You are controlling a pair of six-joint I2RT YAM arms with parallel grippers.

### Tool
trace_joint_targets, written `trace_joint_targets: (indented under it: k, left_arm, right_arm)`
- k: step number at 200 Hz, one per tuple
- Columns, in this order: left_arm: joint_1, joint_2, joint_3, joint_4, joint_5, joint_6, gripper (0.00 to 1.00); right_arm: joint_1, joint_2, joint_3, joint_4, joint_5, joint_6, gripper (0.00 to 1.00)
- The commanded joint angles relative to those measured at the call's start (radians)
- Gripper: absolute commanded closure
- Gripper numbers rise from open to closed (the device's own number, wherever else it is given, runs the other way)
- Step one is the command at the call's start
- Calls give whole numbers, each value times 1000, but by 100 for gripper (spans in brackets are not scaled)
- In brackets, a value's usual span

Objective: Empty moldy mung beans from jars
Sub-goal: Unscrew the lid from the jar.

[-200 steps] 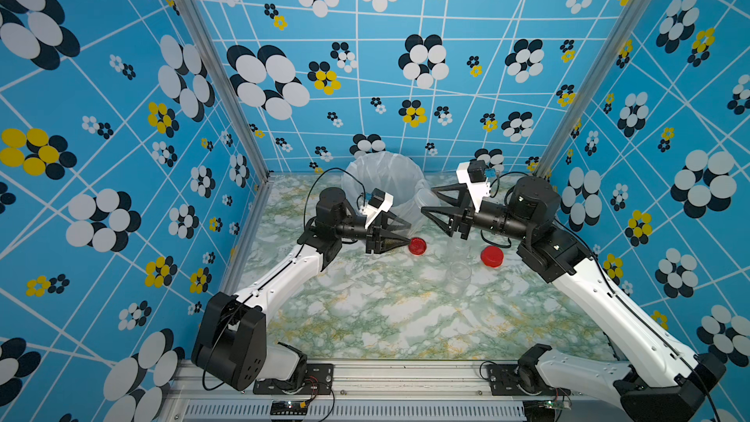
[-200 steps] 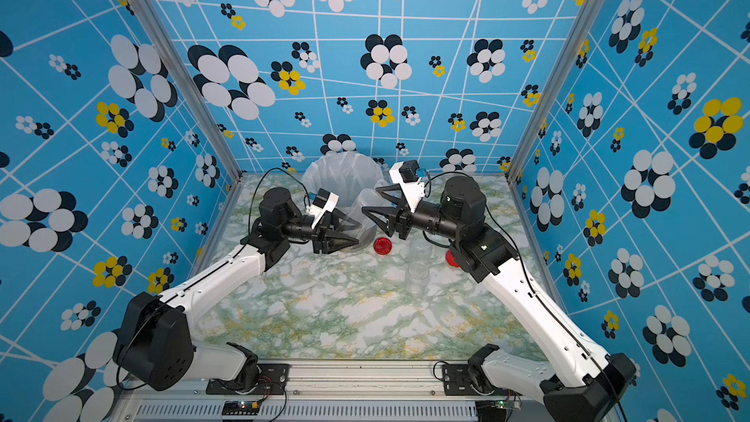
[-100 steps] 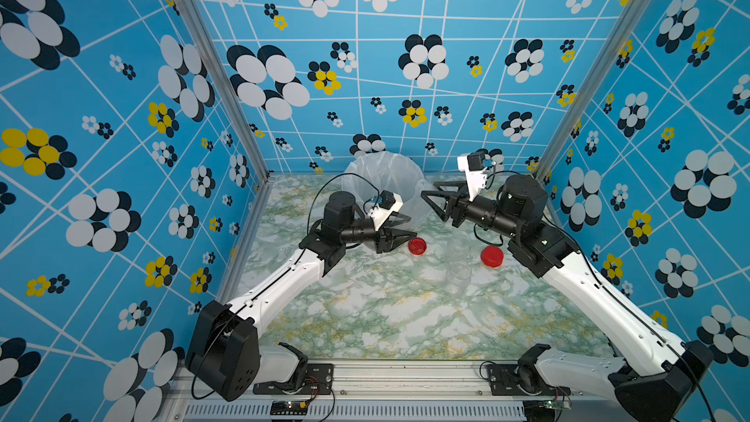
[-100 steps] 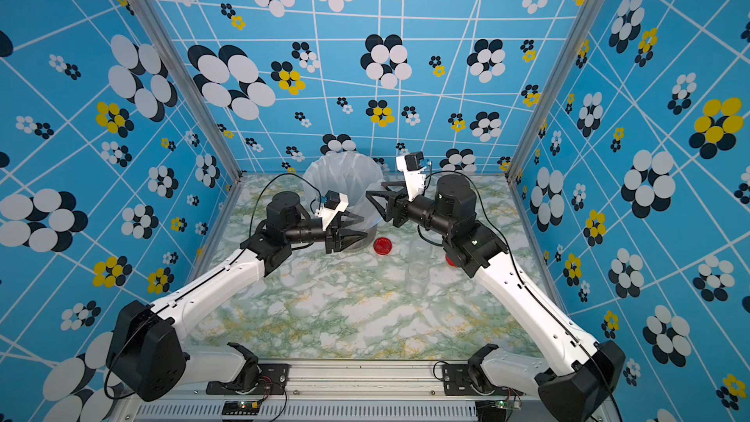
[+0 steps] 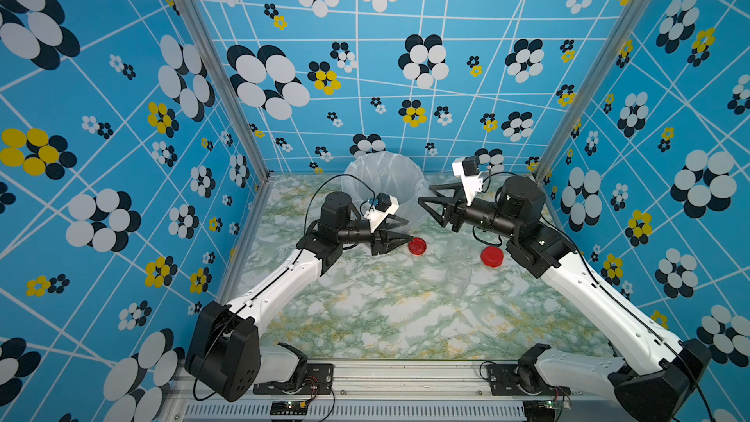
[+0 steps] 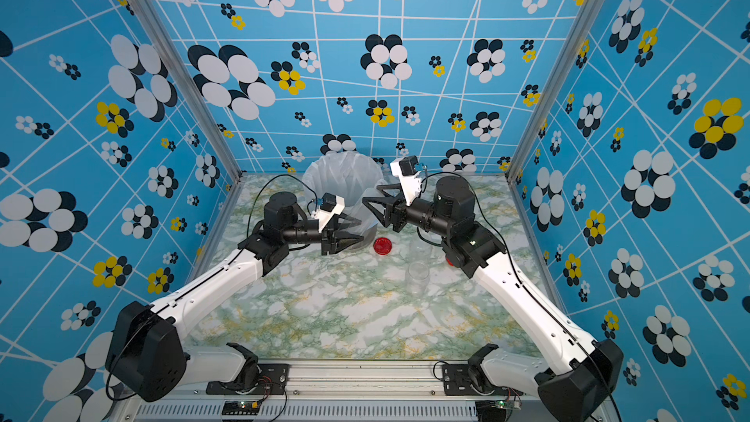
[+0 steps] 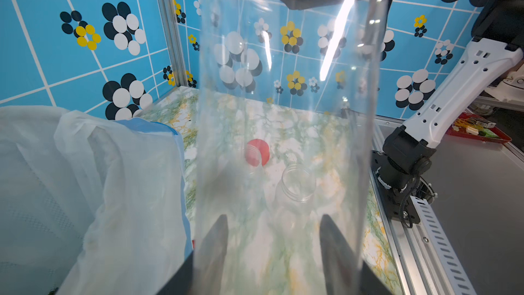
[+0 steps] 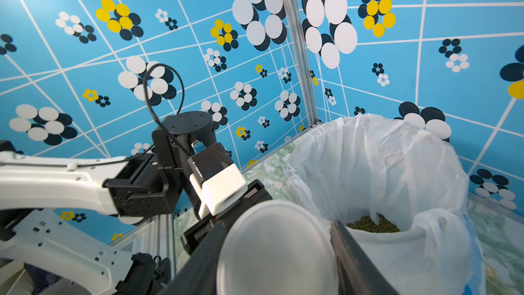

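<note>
In a top view, the left gripper (image 5: 408, 230) and the right gripper (image 5: 425, 193) met close together, just in front of the bucket (image 5: 365, 192) with the white bag (image 5: 381, 168). On the table (image 5: 365, 318) lay a red lid (image 5: 417, 246) and another red lid (image 5: 492, 256). An open jar (image 5: 458, 276) stood near them.

In the left wrist view, the left gripper squeezed a slim clear jar (image 7: 283, 109), one finger on each side.

In the right wrist view, the right gripper pinched the round end of a clear jar (image 8: 275, 251). The mung beans (image 8: 373, 224) lay at the bottom of the bag.
</note>
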Motion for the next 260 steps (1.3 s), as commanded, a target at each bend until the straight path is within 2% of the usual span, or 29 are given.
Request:
trace_joint_targets:
  k: [1, 24, 33, 50, 61, 74, 91, 102, 129, 136, 170, 203, 221, 232, 242, 260]
  left_arm:
    - [67, 3, 7, -48, -81, -80, 58]
    - [80, 38, 17, 10, 14, -135, 58]
    - [80, 53, 33, -5, 24, -136, 58]
    - [76, 66, 55, -55, -31, -122, 59]
    - [75, 59, 54, -66, -67, -114, 59]
    - [70, 45, 52, -72, -104, -108, 60]
    - [49, 24, 53, -79, -181, -110, 60]
    - [22, 5, 65, -115, -265, -94, 60]
    - [-84, -4, 108, -233, -392, 5, 60]
    - [-107, -4, 108, -239, -422, 15, 60]
    - [-140, 1, 95, -215, -477, 11, 60]
    - [-136, -8, 87, -219, -531, 22, 61]
    - [-119, -16, 80, -212, -534, 9, 61]
    - [-96, -22, 73, -195, -497, -14, 61]
    - [-70, -23, 62, -165, -453, -49, 60]
    - [-37, -25, 54, -137, -394, -90, 60]
  right_arm:
    - [35, -24, 32, -93, -346, -116, 59]
    - [34, -25, 72, -234, -435, -264, 59]
    - [35, -20, 97, -309, -428, -327, 59]
    - [35, -11, 117, -353, -365, -347, 58]
    - [35, -13, 110, -328, -319, -309, 47]
    - [34, -22, 90, -271, -255, -242, 43]
    - [35, -36, 68, -196, -137, -133, 21]
    - [35, -42, 55, -148, -122, -83, 18]
    - [35, -45, 40, -62, -52, 51, 17]
    - [35, -44, 35, -44, -39, 73, 20]
    - [34, -34, -1, 52, -9, 174, 52]
    - [35, -51, -16, 89, -9, 208, 69]
    - [35, -48, 12, 21, -13, 162, 76]
    - [35, -40, 42, -45, -17, 114, 84]
    - [35, -35, 62, -97, -32, 60, 100]
    - [35, -40, 76, -165, -46, -38, 100]
